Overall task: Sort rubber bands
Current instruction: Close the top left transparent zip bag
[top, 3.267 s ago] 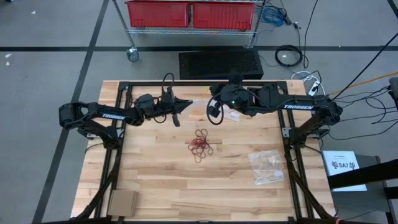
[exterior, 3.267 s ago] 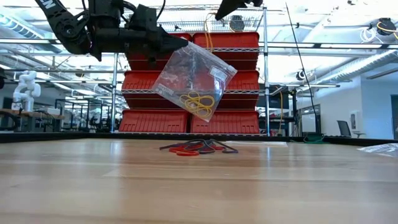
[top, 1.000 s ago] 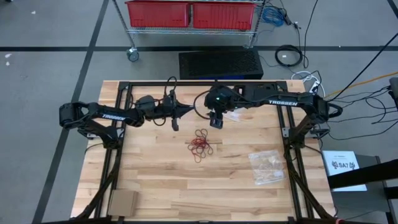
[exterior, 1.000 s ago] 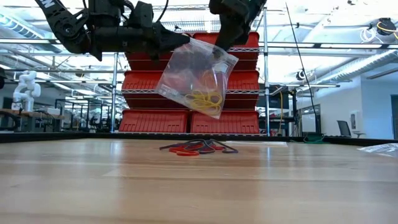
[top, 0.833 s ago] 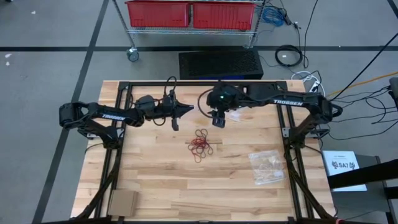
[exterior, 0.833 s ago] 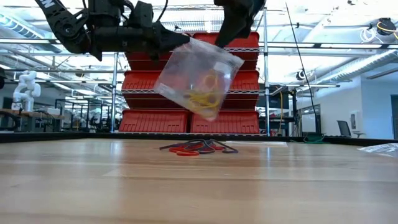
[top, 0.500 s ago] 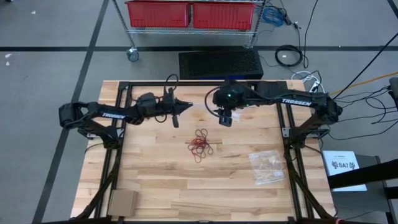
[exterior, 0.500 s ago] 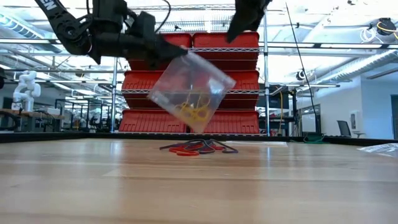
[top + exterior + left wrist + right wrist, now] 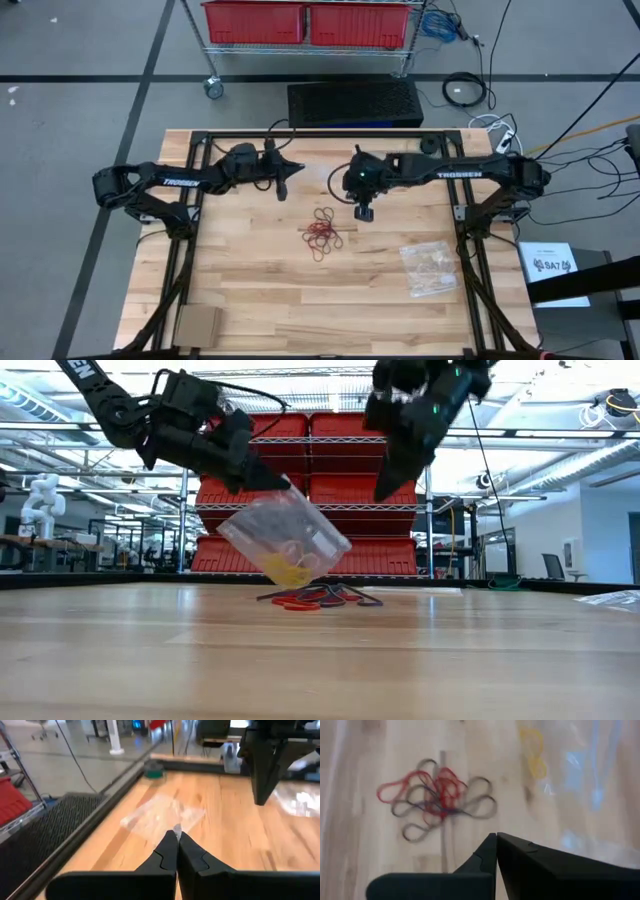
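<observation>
Rubber bands [image 9: 323, 231] below "TROSSEN" arms [image 9: 452, 175]

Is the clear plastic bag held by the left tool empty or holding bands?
Holding bands: yellow rubber bands sit bunched in the clear plastic bag hanging from the left tool.

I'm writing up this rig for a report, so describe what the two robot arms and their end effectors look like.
Both arms are matte black with chunky jointed links. White TROSSEN lettering runs along the left arm and the right arm. Black cables loop beside each wrist, and a small green light glows on the right wrist. The left end effector and right end effector each end in two dark, wedge-shaped fingers tapering to a point.
</observation>
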